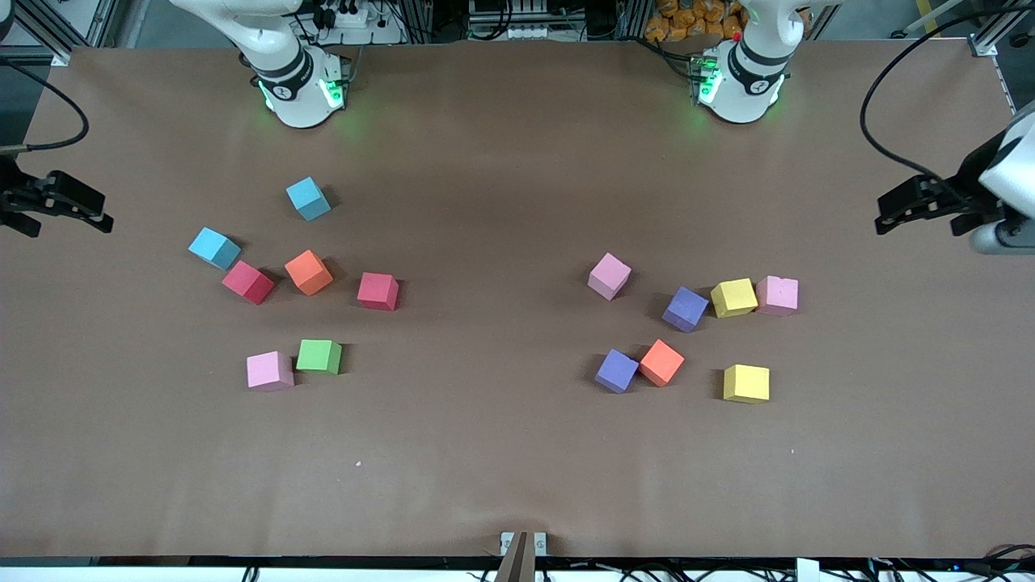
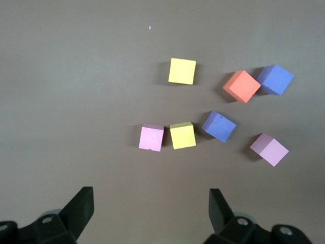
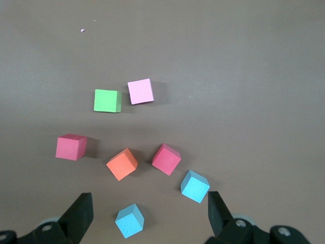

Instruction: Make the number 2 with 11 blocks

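Right end effector (image 1: 103, 220) perhaps edge-cropped

Fourteen cubes are sitting on the table (image 1: 501, 453), in two loose groups.

Seven are lying toward the right arm's end: two blue cubes (image 1: 308, 198) (image 1: 214, 247), two red cubes (image 1: 248, 282) (image 1: 378, 291), one orange cube (image 1: 308, 272), one green cube (image 1: 318, 356) and one pink cube (image 1: 269, 371).

Seven more are lying toward the left arm's end: two purple cubes (image 1: 686, 309) (image 1: 617, 370), two yellow cubes (image 1: 733, 297) (image 1: 745, 383), two pink ones (image 1: 609, 276) (image 1: 777, 295) and one orange one (image 1: 661, 362).

So the colours are totalling three pink, two red, two orange, two purple, two yellow, two blue and one green.
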